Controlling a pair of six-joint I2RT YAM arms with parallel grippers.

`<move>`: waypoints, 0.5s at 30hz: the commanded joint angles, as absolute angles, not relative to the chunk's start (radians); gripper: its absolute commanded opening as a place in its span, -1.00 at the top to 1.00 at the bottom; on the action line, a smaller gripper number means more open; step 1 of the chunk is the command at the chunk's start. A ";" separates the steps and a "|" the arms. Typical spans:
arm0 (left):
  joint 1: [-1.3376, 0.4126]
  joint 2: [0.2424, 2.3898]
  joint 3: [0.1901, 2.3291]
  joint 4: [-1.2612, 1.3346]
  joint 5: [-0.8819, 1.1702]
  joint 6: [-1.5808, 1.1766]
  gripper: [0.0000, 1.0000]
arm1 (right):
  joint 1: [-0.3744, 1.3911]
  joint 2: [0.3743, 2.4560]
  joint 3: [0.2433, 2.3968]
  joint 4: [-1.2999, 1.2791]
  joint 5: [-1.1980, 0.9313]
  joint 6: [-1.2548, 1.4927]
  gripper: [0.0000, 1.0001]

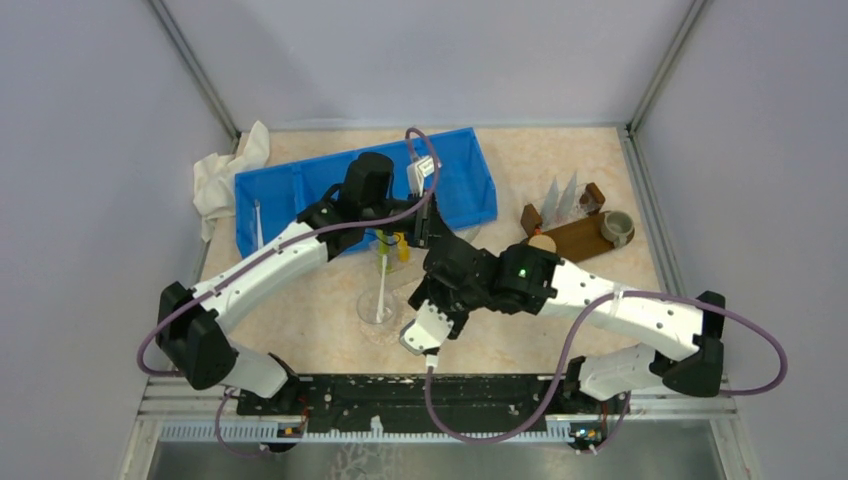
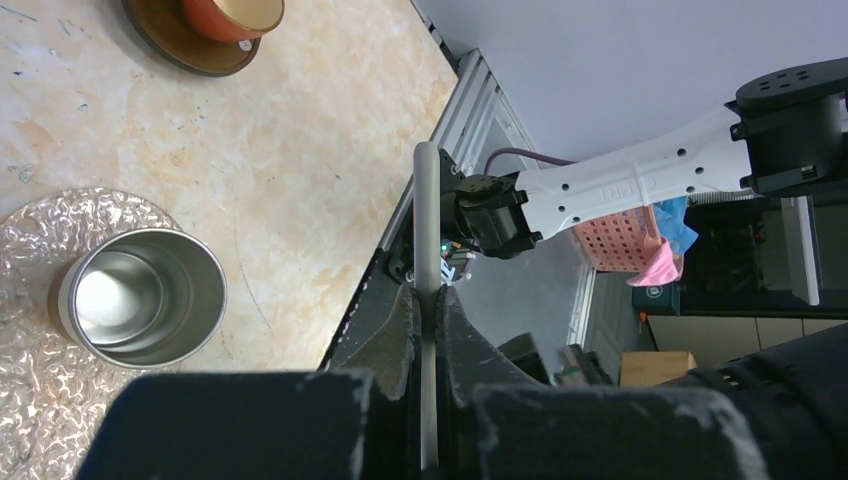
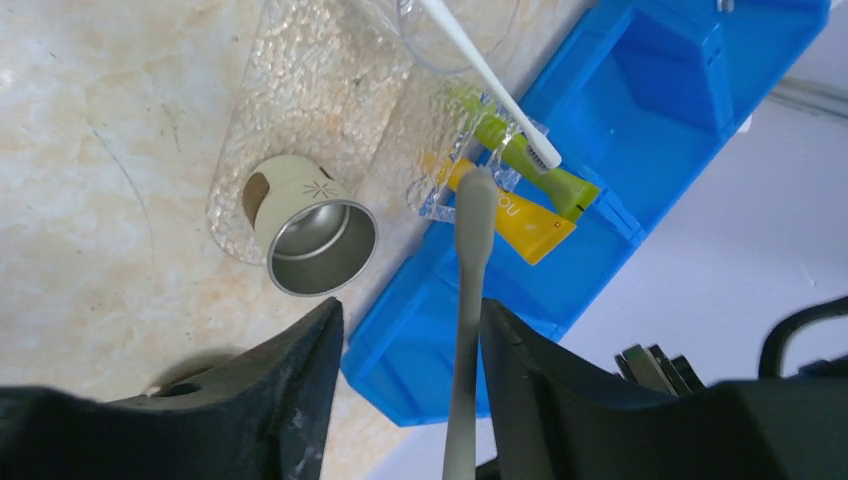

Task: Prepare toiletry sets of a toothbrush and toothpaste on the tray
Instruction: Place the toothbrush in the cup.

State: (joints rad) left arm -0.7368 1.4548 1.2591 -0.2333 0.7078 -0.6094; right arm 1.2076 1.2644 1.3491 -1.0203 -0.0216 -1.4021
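- the left gripper (image 2: 428, 295) is clenched tight on a thin grey toothbrush (image 2: 426, 220). the stick pokes out past its fingers, up in the air.
- the right gripper (image 3: 412, 310) has its fingers spread apart. a grey stick (image 3: 468, 280) stands between them, just beside one finger. it is not pinched.
- that stick is the same toothbrush the left one holds.
- under the right gripper is the bumpy glass tray (image 3: 300, 90). a little cup (image 3: 315, 230) stands upright on it, so its shiny inside shows.
- a yellow toothpaste (image 3: 530, 222) and a green toothpaste (image 3: 545, 175) lie side by side at the tray's edge, just beside the blue bin (image 3: 650, 90).
- a white toothbrush (image 3: 480, 60) leans out of a clear cup (image 1: 378, 300), its brush end touching the green tube.
- i think the step in hand is getting the grey toothbrush to the tray to go with a toothpaste.
- next, i think one gripper alone should hold the stick, then lower it gently beside a tube.
- the stick is thin and may slip or twist, so the pinch has to be square on it.
- the arms are crossed close together over the tray, so each must move slowly and not knock the cups.
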 commanded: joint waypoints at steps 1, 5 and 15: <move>-0.745 1.457 1.294 -0.245 0.702 -0.605 1.00 | 1.251 1.277 1.307 -0.893 0.166 -1.378 0.03; -0.747 1.441 1.276 -0.233 0.691 -0.614 0.98 | 1.274 1.281 1.289 -0.844 0.203 -1.359 0.57; -0.737 1.210 1.108 -0.049 0.488 -0.608 -0.50 | 1.235 1.205 1.367 -0.914 -0.156 -1.232 1.00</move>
